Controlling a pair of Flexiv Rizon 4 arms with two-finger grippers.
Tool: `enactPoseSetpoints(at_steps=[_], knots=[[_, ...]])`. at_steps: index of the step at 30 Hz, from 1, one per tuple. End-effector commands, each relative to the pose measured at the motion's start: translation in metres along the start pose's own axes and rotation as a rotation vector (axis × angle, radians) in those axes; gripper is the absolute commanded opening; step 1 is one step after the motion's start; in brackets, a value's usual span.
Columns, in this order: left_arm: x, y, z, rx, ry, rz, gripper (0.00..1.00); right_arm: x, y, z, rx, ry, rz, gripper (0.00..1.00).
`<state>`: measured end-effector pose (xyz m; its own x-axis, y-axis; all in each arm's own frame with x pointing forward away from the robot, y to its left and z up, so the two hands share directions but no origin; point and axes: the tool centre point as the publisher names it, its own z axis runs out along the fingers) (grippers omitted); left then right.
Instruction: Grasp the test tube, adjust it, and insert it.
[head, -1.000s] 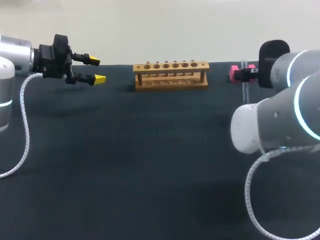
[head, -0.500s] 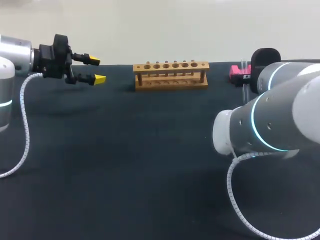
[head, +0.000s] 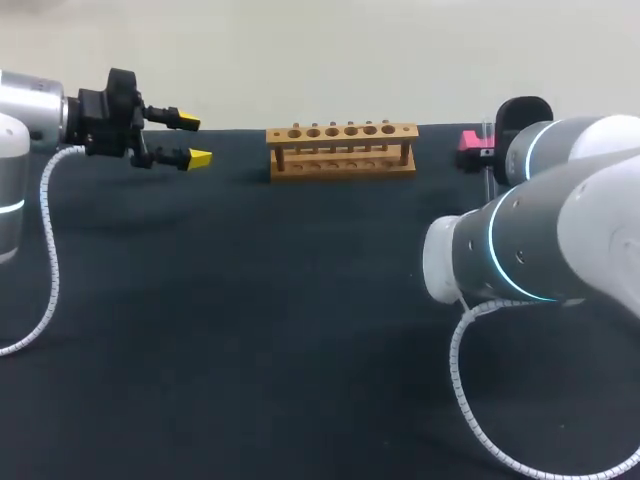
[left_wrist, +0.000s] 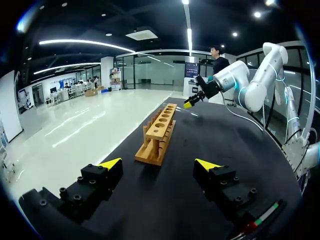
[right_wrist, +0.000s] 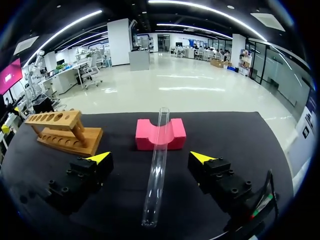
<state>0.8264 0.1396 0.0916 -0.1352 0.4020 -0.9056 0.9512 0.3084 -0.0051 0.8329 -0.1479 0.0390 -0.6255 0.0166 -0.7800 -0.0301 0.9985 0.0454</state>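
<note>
Right wrist view: the right tool (right_wrist: 150, 157) is spread, touching nothing. The clear glass test tube (right_wrist: 154, 185) lies between its fingers, far end propped on a pink foam block (right_wrist: 173, 135). The grasp seems in hand; next comes a square pinch. The left tool (head: 190, 142) is spread too, with the wooden rack (head: 342, 150) ahead of it.

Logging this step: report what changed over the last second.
The right arm swung its elbow leftward; the right gripper, open, straddles the clear glass test tube, grasping nothing. The left gripper, wooden test-tube rack, pink foam block and tube stayed put.
</note>
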Motion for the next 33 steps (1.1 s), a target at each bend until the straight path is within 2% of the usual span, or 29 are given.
enactPoseSetpoints(at_steps=[1,14,33], knots=[[0.001,-0.002,-0.001,-0.004,-0.004,0.003,1.00,-0.001,-0.004,0.009,-0.012,0.012,-0.004,1.00],[0.001,-0.002,-0.001,-0.004,-0.004,0.003,1.00,0.002,-0.006,0.026,-0.027,0.072,-0.010,1.00],[0.001,-0.002,-0.001,-0.004,-0.004,0.003,1.00,0.006,-0.007,0.040,-0.036,0.108,0.002,1.00]])
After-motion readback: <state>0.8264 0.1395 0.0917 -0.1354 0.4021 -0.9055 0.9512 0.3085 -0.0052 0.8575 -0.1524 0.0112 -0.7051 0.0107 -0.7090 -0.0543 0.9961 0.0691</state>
